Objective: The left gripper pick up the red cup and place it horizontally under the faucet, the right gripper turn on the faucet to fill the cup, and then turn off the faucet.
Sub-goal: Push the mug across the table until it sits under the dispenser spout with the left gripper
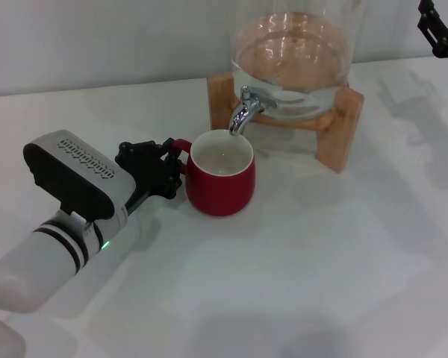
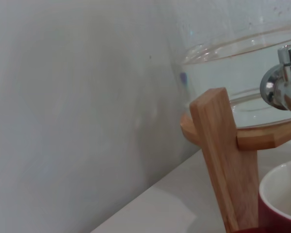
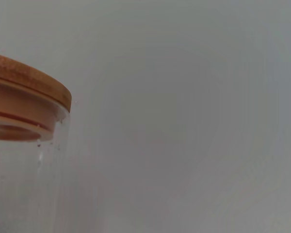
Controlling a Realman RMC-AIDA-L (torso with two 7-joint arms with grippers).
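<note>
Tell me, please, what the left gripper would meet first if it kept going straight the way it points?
The left gripper is already at the red cup, by its handle; beyond it, probably the wooden stand.

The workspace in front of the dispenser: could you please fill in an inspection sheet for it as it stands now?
Surface: white table, bare where visible, no spill seen.
Red cup: upright on the table, mouth directly below the spout, inside looks empty.
Faucet: chrome, spout pointing down into the cup, no stream visible.
Glass dispenser: holds water, sits in a wooden stand; wooden lid on top.
Clutter: nothing seen.
Left claw: at the cup's handle, fingers around it.
Right claw: raised at the far right, away from the faucet.
Cables: nothing seen.
Surroundings: plain grey wall behind the table.
</note>
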